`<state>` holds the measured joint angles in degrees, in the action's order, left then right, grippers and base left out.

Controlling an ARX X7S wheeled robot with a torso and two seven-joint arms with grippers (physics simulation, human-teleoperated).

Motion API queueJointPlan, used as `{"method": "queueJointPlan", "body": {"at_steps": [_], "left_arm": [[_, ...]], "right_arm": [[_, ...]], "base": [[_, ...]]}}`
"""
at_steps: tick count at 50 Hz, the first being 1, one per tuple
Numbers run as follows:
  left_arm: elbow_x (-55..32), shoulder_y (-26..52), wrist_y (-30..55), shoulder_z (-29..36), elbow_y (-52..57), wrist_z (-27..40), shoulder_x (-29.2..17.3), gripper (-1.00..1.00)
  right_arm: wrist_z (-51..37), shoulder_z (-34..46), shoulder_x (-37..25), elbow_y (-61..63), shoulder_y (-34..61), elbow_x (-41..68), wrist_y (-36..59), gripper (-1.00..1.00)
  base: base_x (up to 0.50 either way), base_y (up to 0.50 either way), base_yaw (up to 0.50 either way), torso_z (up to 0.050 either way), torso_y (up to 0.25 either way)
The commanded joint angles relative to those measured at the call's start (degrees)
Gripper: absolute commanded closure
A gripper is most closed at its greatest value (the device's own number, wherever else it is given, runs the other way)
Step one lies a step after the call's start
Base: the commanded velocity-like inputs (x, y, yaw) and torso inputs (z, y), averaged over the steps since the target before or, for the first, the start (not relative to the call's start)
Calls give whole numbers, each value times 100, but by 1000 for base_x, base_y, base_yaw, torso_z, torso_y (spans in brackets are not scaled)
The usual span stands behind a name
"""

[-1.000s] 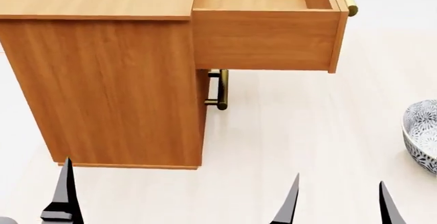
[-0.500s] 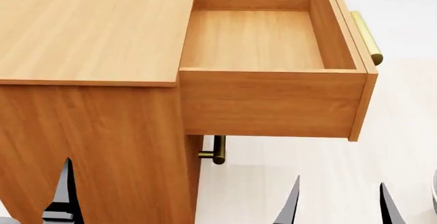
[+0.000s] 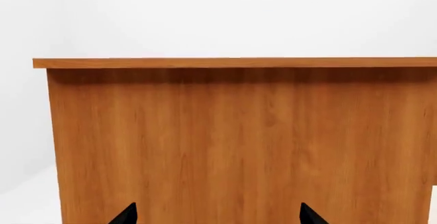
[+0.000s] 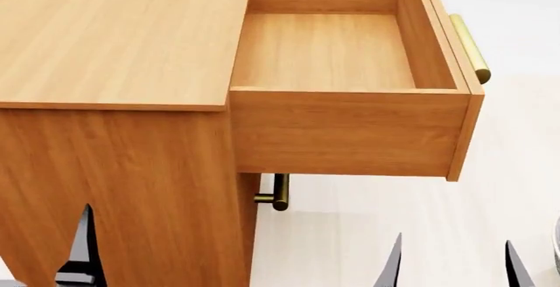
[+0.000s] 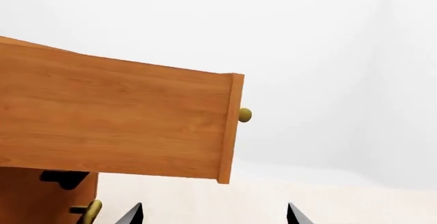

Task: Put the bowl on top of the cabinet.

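Observation:
The honey-brown cabinet (image 4: 122,38) fills the left and middle of the head view, its flat top bare. Its top drawer (image 4: 337,51) is pulled out and holds nothing. Of the bowl, only a thin grey sliver (image 4: 557,248) shows at the right edge of the head view. My right gripper (image 4: 453,264) is open over the pale floor, below the drawer, nothing between its fingers (image 5: 213,215). My left gripper (image 3: 217,215) is open too, facing the cabinet's side panel (image 3: 239,142). In the head view only one left finger (image 4: 85,248) shows against that panel.
Brass bar handles sit on the drawer front (image 4: 470,48) and on the lower front (image 4: 278,192). The open drawer overhangs the pale floor (image 4: 490,189) to the cabinet's right. The right wrist view shows the drawer's side (image 5: 116,121) and a white wall behind.
The head view went from showing the bowl at the right to a closer, higher look at the cabinet top and drawer. Over the last half second my right gripper shifted slightly right.

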<state>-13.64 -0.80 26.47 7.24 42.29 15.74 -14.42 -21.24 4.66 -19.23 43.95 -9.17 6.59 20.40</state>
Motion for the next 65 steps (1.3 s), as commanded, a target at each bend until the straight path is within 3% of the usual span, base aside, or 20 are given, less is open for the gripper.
{"method": "queueJointPlan", "body": {"at_steps": [1, 6, 17, 20, 21, 22, 23, 31, 41, 48, 53, 65], "left_arm": [[-10, 69, -15, 37, -138, 41, -31, -100], [81, 90, -56, 174, -251, 39, -51, -100], [-11, 61, -42, 124, -158, 60, -123, -100], [-56, 60, -37, 88, -135, 67, -137, -100], [-62, 61, -41, 85, -135, 70, -140, -100], [-72, 61, -40, 83, -132, 71, -142, -100], [-72, 58, -40, 83, -127, 76, -147, -100], [-110, 65, -18, 69, -94, 109, -180, -100], [-201, 65, -3, -6, -34, 148, -218, -100], [-184, 73, -32, 24, -65, 176, -231, -100], [-167, 93, -47, 36, -101, 201, -241, -100], [-221, 106, -36, -14, -84, 256, -279, -100]], "right_arm": [[115, -678, -769, 713, -163, 120, 1139, -100], [333, -1449, -1286, 1391, -88, 512, 2377, -100], [789, -2495, -2017, 1521, 141, 1304, 3506, -100], [109, -3110, -2814, 1598, 786, 3005, 4423, -100], [54, -3243, -2903, 1590, 832, 3243, 4500, -100], [183, -3097, -2805, 1347, 225, 2698, 3810, -100], [255, -3151, -2816, 1228, 128, 2631, 3695, -100], [431, -3623, -2740, 672, 224, 2929, 3897, -100], [544, -3267, -3003, -183, 336, 2785, 3961, -100], [1026, -3387, -3297, -666, 804, 3237, 4106, -100], [1286, -2884, -3385, -1215, 1379, 3392, 3985, -100], [1367, -837, -3102, -2635, 3050, 2890, 3872, -100]], "base": [[0, 0, 0, 0, 0], [0, 0, 0, 0, 0], [0, 0, 0, 0, 0], [0, 0, 0, 0, 0], [0, 0, 0, 0, 0], [0, 0, 0, 0, 0], [0, 0, 0, 0, 0], [0, 0, 0, 0, 0], [0, 0, 0, 0, 0], [0, 0, 0, 0, 0], [0, 0, 0, 0, 0], [0, 0, 0, 0, 0]]}}
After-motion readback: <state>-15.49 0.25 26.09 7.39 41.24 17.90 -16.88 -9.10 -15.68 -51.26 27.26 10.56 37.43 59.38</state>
